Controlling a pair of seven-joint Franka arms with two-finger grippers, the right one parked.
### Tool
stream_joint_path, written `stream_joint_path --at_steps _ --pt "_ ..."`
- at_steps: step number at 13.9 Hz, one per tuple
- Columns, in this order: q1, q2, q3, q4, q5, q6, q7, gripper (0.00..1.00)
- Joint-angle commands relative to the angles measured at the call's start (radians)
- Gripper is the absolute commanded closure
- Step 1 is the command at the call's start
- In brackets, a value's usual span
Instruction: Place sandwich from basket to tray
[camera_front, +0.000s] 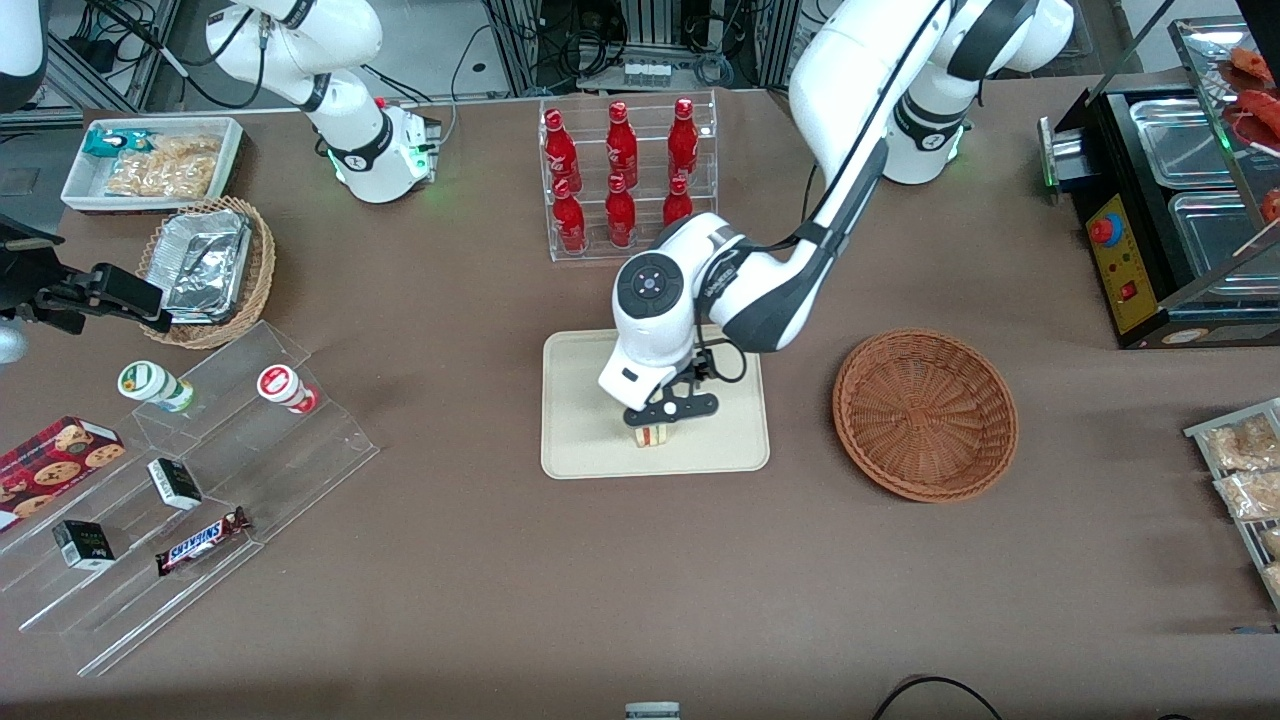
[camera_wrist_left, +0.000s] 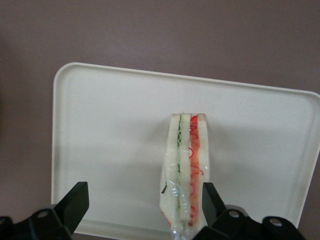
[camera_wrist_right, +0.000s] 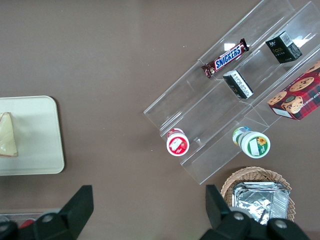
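Sandwich (camera_front: 652, 436) stands on its edge on the tray (camera_front: 580, 450), around the middle, filling stripes showing red and green. Basket (camera_front: 925, 414) sits well apart, toward the working arm's end of the table, nothing in it. Gripper (camera_front: 664, 421) is right over the sandwich, low on the tray. In the wrist view the gripper (camera_wrist_left: 142, 202) has its jaws spread wide: one finger (camera_wrist_left: 211, 202) sits just beside or touching the red-filling side of the sandwich (camera_wrist_left: 186, 170), the other finger (camera_wrist_left: 75, 202) is well clear with bare tray (camera_wrist_left: 100, 150) between, so nothing is gripped. Judgement: the placing is basically done and the step in hand is the release and lift-away. To do it well, rise straight up, no sideways drift, since the finger next to the bread could snag the clear wrap and tip the wedge over. It stands on a narrow edge and looks tippy, so go slow for the first bit of lift. Keep the jaws at this width until the fingertips are above the top of the bread. Can't tell if the wrap is stuck to the near finger; watch for the sandwich lifting with it. Bottle rack (camera_front: 628, 180) and snack shelves (camera_front: 190, 500) are well away, no clearance worries on the way out.
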Motion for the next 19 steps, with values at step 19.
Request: stream_joint_path --at_steps 19 --pt "0.693 -0.650 -0.158 -0.432 -0.018 -0.348 0.721 0.00"
